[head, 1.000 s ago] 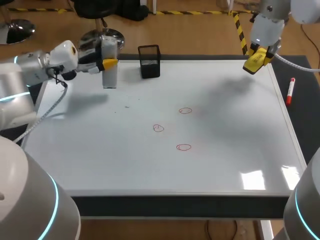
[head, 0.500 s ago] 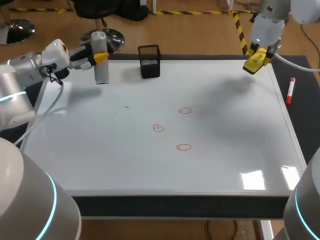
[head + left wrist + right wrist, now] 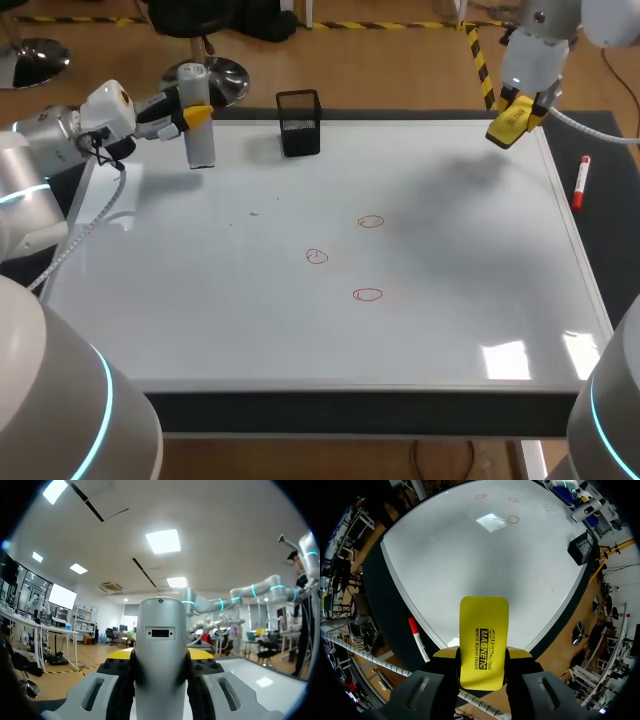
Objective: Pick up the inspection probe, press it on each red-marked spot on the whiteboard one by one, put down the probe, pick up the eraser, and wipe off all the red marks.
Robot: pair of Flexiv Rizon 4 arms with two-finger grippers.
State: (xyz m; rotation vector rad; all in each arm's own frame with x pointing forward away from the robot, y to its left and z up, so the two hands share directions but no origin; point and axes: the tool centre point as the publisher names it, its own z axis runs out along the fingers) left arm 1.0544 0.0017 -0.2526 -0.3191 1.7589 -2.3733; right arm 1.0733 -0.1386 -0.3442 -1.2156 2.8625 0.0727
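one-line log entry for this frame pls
left gripper: shut on probe, upright, far-left of whiteboard | right gripper: shut on eraser, near far-right corner | red marks: three, unwiped

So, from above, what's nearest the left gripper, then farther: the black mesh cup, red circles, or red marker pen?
1. Black mesh cup, beside the left gripper, at the far edge of the board.
2. Red circles, in the board's middle.
3. Red marker pen, beyond the board's right edge.

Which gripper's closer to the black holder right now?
Left. The left gripper, shut on the probe, is just left of the holder; the right gripper, shut on the eraser, hangs over the whiteboard at its far right corner.
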